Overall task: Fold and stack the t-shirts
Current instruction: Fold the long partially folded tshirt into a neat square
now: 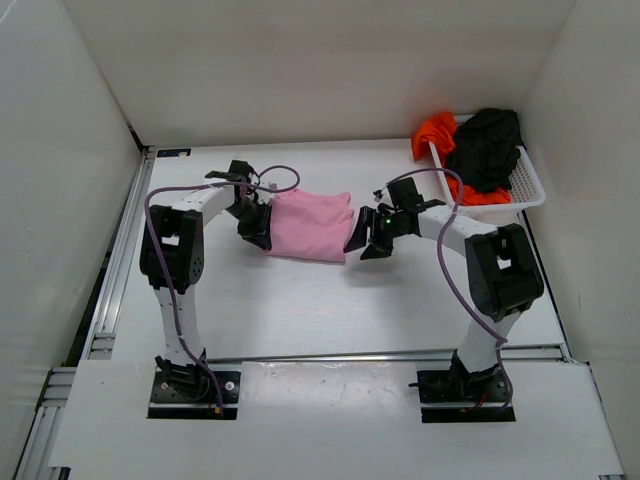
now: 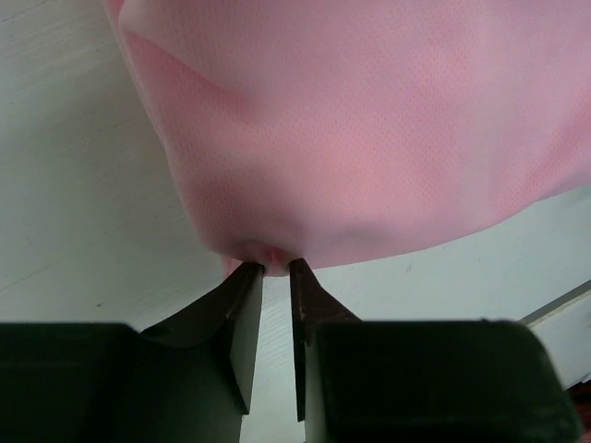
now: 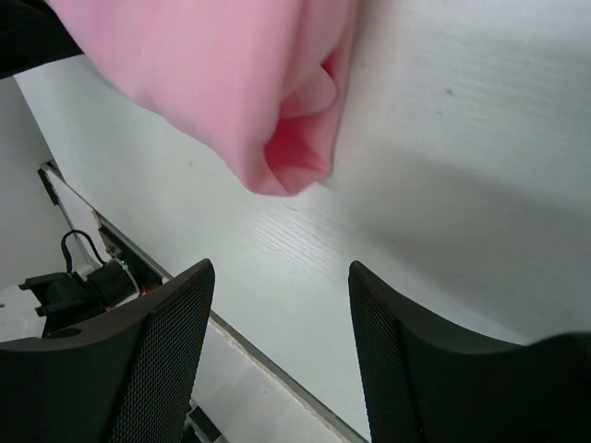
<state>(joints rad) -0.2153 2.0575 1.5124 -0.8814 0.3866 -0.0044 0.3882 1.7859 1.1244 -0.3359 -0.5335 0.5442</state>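
From above you see the light pink soft fabric t-shirt (image 1: 308, 225) lying folded into a rough rectangle on the white table (image 1: 330, 310), to the left of the white plastic mesh basket (image 1: 535, 195) and well apart from it. The black fabric t-shirt (image 1: 487, 145) is heaped inside that basket. The orange-red fabric t-shirt (image 1: 434, 133) lies under it and spills over the basket's left rim.

The left tool (image 1: 256, 228) sits at the pink shirt's edge farthest from the basket. The right tool (image 1: 365, 240) sits at the edge nearest the basket, between shirt and basket. From up here you cannot read either tool's jaws.

Your left wrist camera settles that for the left tool (image 2: 274, 268). Its two dark fingers are drawn almost together, and a small pucker of the pink shirt's (image 2: 369, 120) edge is pinched between their tips.

Your right wrist camera shows the right tool (image 3: 277, 277) spread wide with only bare table between its fingers. The shirt's (image 3: 203, 83) folded corner lies just beyond the tips, untouched. Only this view shows the layers at that corner gaping open.
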